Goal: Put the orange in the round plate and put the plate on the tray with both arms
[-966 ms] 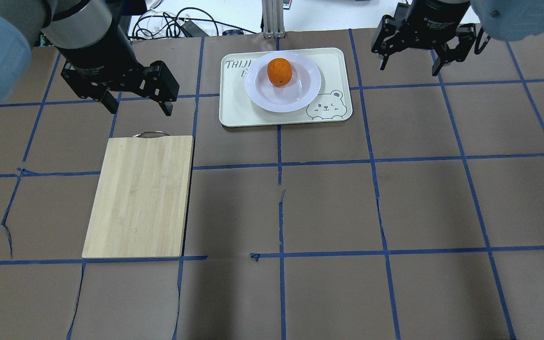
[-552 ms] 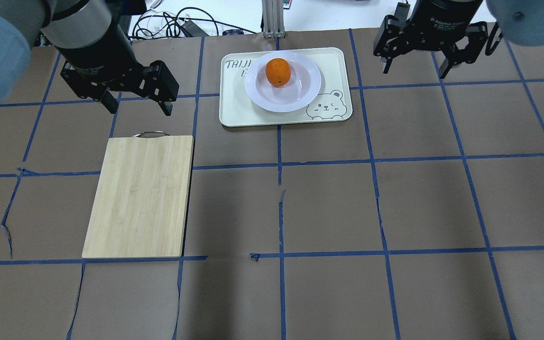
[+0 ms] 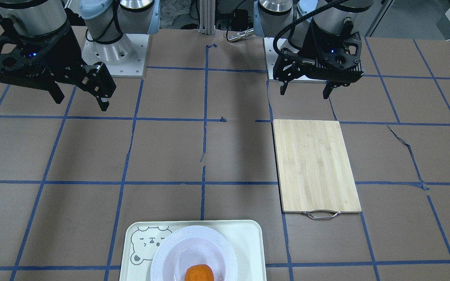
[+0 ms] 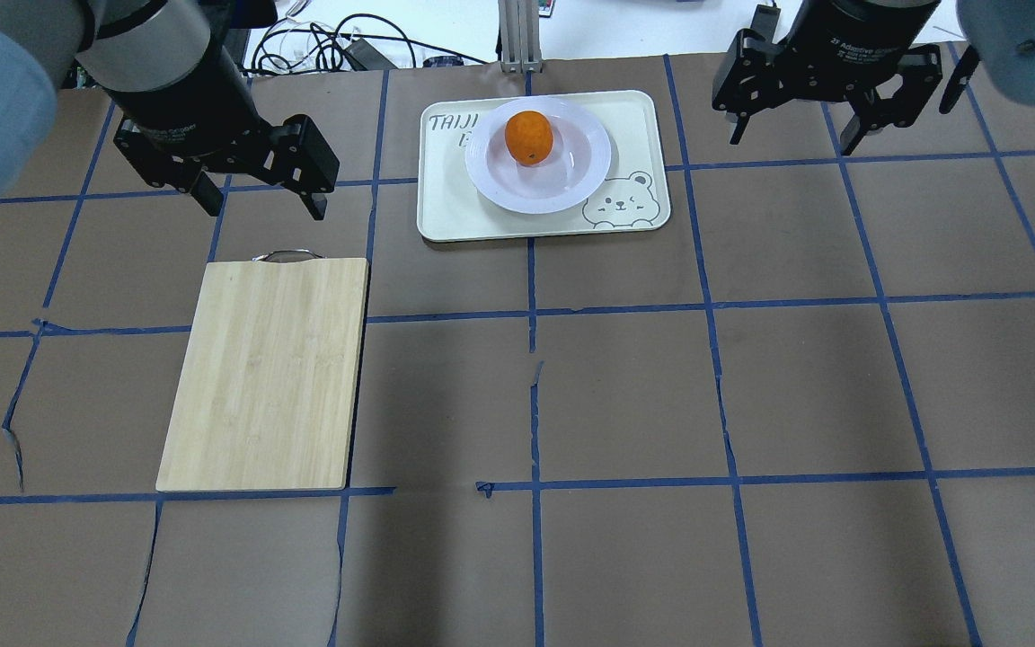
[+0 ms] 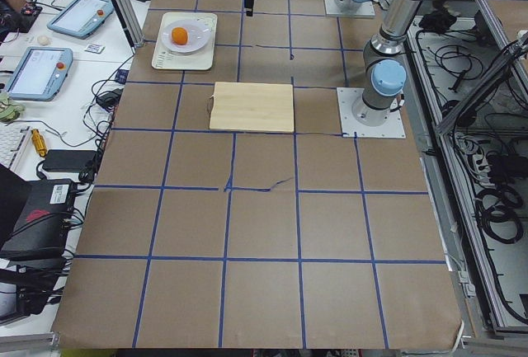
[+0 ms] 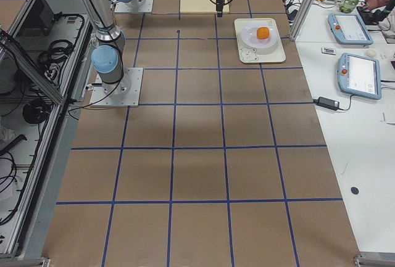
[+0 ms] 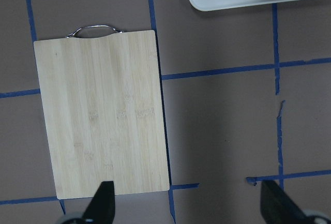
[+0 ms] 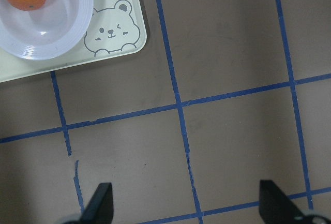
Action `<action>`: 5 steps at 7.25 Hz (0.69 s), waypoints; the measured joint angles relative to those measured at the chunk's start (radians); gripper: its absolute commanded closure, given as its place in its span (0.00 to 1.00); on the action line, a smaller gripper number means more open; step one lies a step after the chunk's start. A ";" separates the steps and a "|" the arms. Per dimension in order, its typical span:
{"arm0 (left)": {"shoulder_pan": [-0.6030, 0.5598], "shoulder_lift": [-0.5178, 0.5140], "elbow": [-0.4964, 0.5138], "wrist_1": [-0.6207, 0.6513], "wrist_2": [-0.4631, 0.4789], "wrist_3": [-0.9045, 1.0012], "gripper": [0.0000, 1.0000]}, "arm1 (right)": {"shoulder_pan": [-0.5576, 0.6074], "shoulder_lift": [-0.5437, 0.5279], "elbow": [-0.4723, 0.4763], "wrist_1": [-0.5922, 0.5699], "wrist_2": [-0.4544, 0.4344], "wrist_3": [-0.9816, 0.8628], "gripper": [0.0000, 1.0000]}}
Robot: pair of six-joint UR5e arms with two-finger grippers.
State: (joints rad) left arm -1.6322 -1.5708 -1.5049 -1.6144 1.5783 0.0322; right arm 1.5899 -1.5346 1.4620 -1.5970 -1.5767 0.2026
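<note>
Orange (image 4: 529, 137) in plate (image 4: 571, 184), plate on tray (image 4: 446, 202).

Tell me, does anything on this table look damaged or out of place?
Only the tape on the table looks worn: it is twisted near the cutting board, and the blue tape lines break mid-table. The orange sits in the round plate on the tray.

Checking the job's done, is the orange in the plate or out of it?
In. The orange sits in the well of the round plate, on the tray.
</note>
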 measured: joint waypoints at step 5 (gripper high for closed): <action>0.000 0.000 0.000 0.001 -0.001 0.000 0.00 | 0.005 -0.017 0.029 0.000 0.001 0.001 0.00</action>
State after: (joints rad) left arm -1.6322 -1.5708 -1.5048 -1.6138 1.5772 0.0322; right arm 1.5951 -1.5515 1.4914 -1.5972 -1.5757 0.2038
